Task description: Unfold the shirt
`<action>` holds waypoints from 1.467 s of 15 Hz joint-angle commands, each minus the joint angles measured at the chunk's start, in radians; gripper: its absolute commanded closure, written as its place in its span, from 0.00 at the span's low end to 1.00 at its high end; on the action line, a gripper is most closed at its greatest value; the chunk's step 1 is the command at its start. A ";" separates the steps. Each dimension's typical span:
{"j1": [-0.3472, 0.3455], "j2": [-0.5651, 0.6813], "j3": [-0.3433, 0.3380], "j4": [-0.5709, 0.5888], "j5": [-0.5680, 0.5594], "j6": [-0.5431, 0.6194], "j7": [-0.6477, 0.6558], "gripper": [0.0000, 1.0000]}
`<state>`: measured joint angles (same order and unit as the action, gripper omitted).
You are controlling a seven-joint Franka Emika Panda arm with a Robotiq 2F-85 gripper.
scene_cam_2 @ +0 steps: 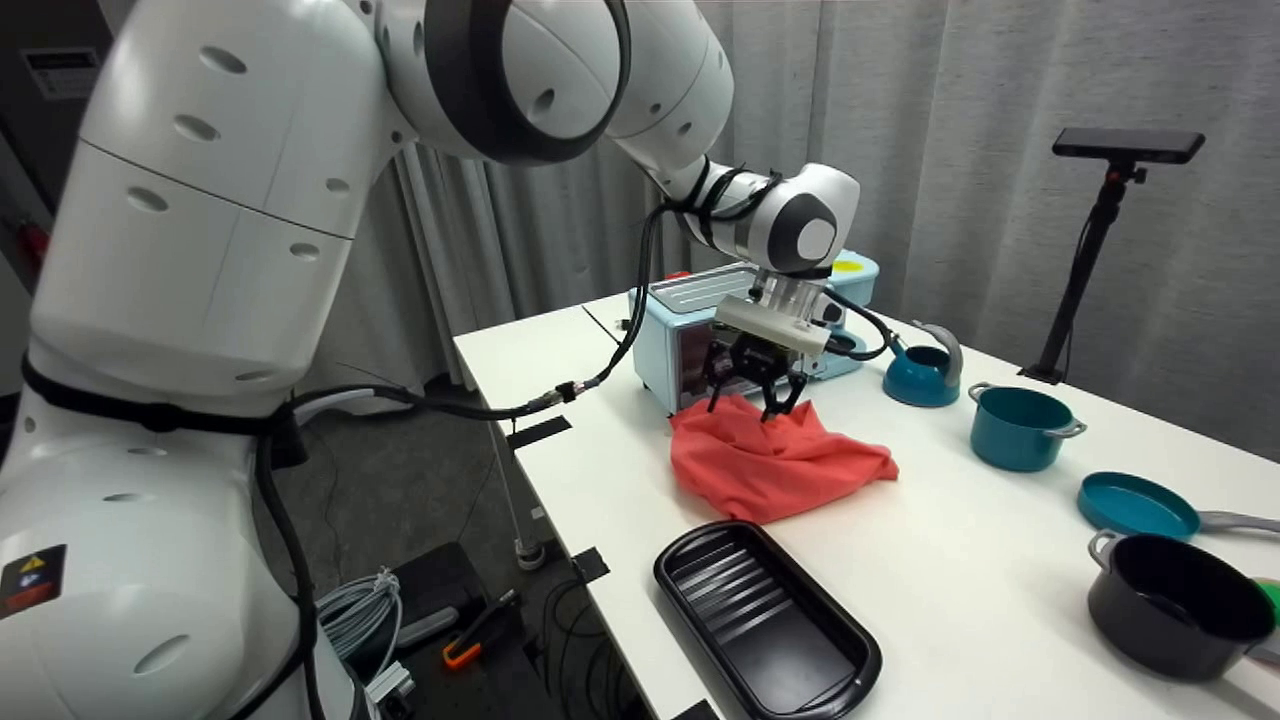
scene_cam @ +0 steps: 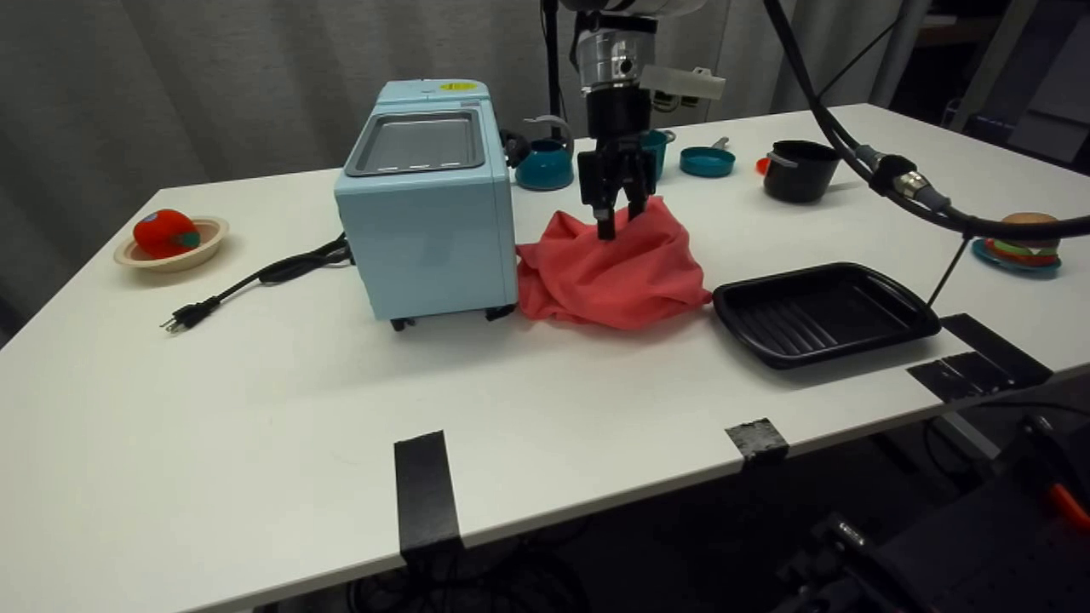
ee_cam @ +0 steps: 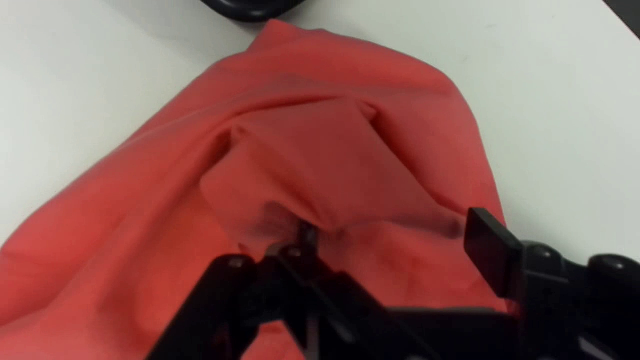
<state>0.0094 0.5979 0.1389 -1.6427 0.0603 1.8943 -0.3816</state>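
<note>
The coral-red shirt (scene_cam: 609,285) lies crumpled in a heap on the white table, close against the light blue toaster oven in both exterior views. Folds of the shirt (ee_cam: 330,155) fill most of the wrist view, with a raised flap near the fingers. My gripper (scene_cam_2: 741,408) points down over the oven-side part of the heap, its fingertips at the raised cloth. In the wrist view the gripper (ee_cam: 392,237) stands open, its fingers well apart with red cloth below and between them. The left fingertip is partly lost against a fold, so its contact is unclear.
The toaster oven (scene_cam: 426,230) stands right beside the shirt. A black baking tray (scene_cam: 826,315) lies close on the opposite side. A teal kettle (scene_cam_2: 920,378), teal pot (scene_cam_2: 1020,430), teal pan (scene_cam_2: 1135,505) and black pot (scene_cam_2: 1175,605) stand farther back. A bowl (scene_cam: 217,243) holds a red item.
</note>
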 commanded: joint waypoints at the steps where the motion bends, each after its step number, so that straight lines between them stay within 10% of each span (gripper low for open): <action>1: -0.001 0.044 -0.020 0.077 -0.031 -0.068 -0.012 0.55; 7: -0.010 0.079 -0.046 0.142 -0.032 -0.104 0.013 0.99; 22: -0.027 0.036 -0.221 0.351 -0.323 -0.028 0.105 1.00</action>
<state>-0.0052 0.6393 -0.0428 -1.3191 -0.1897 1.8380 -0.3391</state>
